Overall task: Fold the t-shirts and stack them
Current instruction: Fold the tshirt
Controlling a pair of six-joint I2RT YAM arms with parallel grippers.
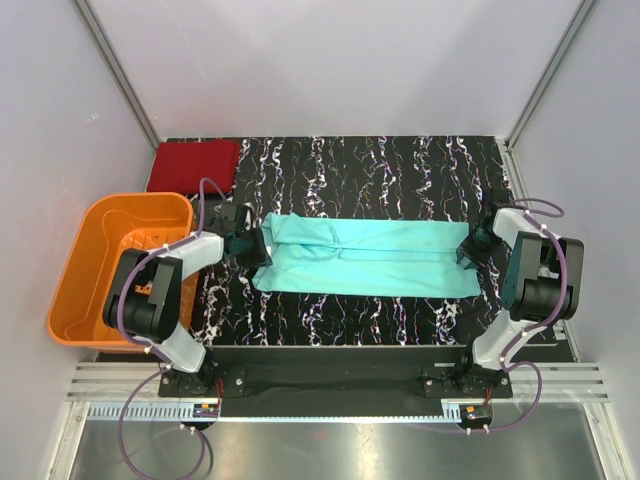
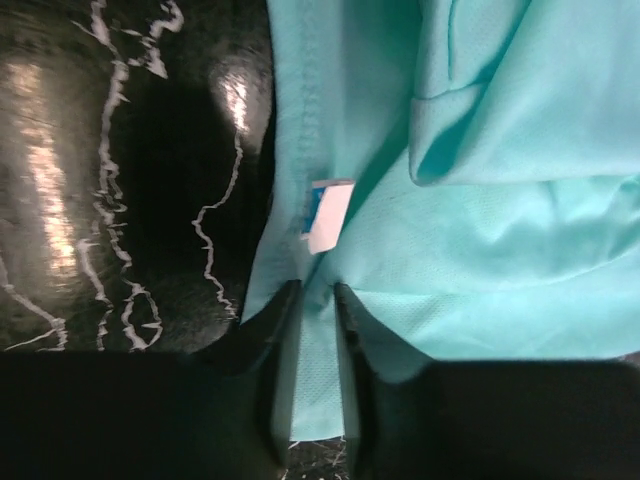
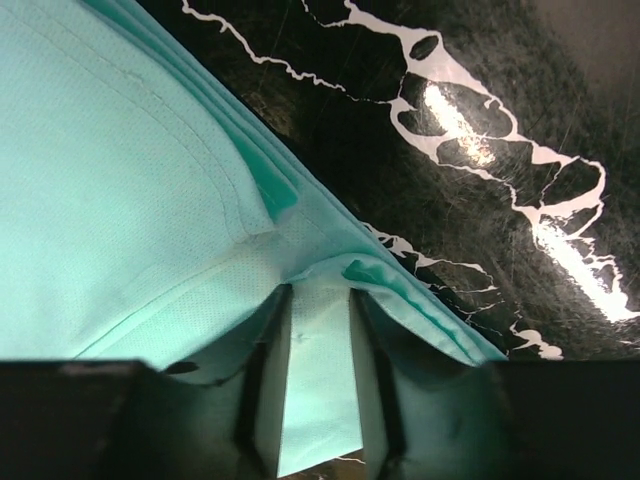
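The light teal-green t-shirt (image 1: 365, 257) lies stretched as a long band across the middle of the black marbled table. My left gripper (image 1: 252, 246) is slightly open at its left end; the left wrist view shows cloth (image 2: 480, 200) lying loose beneath the parted fingers, with a small white and blue label (image 2: 325, 215) just beyond them. My right gripper (image 1: 470, 250) is partly open at the right end; the right wrist view shows a hem fold (image 3: 130, 200) lying loose at the parted fingers. The dark red t-shirt (image 1: 195, 165) lies folded at the back left corner.
An orange plastic slatted basket (image 1: 85, 265) stands off the table's left side, beside the left arm. White walls enclose the table on three sides. The table's front edge (image 1: 350, 345) runs just ahead of the arm bases.
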